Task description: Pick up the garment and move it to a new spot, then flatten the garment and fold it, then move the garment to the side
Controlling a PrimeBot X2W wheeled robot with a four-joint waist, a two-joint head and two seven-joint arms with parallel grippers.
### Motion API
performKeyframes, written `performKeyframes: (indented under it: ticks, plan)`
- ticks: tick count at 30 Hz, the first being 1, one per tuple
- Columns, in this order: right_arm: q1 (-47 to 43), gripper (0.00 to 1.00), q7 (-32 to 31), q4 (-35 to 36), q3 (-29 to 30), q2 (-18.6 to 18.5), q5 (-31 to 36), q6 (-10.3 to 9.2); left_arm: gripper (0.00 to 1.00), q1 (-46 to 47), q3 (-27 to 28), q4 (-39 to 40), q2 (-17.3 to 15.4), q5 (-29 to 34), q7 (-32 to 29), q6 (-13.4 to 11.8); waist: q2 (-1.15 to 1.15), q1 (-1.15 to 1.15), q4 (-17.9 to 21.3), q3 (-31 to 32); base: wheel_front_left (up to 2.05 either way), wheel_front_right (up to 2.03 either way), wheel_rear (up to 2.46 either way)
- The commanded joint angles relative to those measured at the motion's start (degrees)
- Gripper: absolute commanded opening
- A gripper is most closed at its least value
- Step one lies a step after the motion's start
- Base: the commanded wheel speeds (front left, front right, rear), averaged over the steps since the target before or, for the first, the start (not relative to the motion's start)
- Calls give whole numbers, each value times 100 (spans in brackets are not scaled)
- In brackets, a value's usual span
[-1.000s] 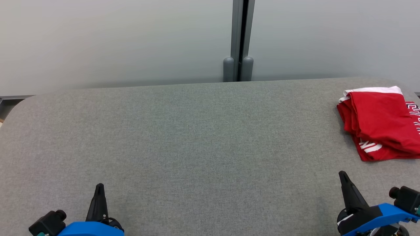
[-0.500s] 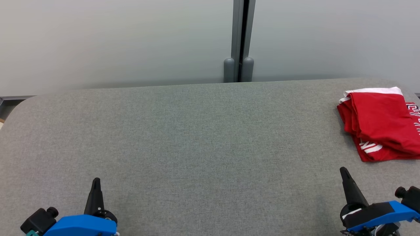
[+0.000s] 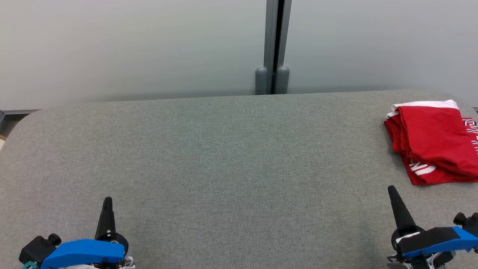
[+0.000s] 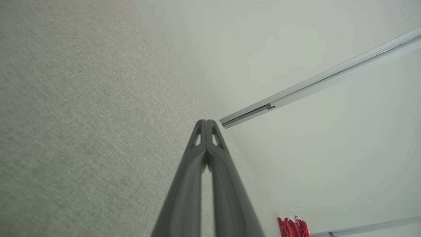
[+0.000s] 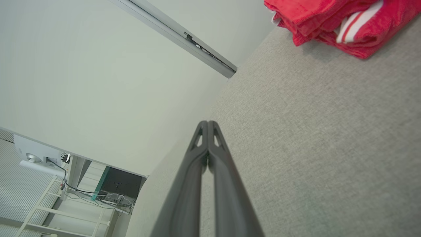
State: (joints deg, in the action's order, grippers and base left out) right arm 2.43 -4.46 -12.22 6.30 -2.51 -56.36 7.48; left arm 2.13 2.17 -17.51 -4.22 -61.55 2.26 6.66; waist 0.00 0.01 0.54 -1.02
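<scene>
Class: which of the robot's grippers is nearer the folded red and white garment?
Right. The right gripper sits just short of the folded red and white fabric garment. The left gripper is far across the grey fabric-covered table from it.

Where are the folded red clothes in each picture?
Head view: red clothes at the right edge, on the grey table.
Left wrist view: red clothes, tiny, at the bottom, right of the fingers.
Right wrist view: red clothes, big, at the top right.
Shared landmark: the grey wall strip that meets the table's far edge.
</scene>
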Motion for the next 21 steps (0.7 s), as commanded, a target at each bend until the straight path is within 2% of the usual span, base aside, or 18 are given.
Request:
performKeyframes:
  ticks: [1,21]
  plan:
    - [140,0,-12,33,15,-35,-199,2,0,146,51,88,-8,-154,-43,52,0,0,-1,2,0,0,0]
    - [240,0,-90,-43,21,-42,-1412,2,0,259,196,187,43,-1198,-349,61,0,0,-17,26,0,0,0]
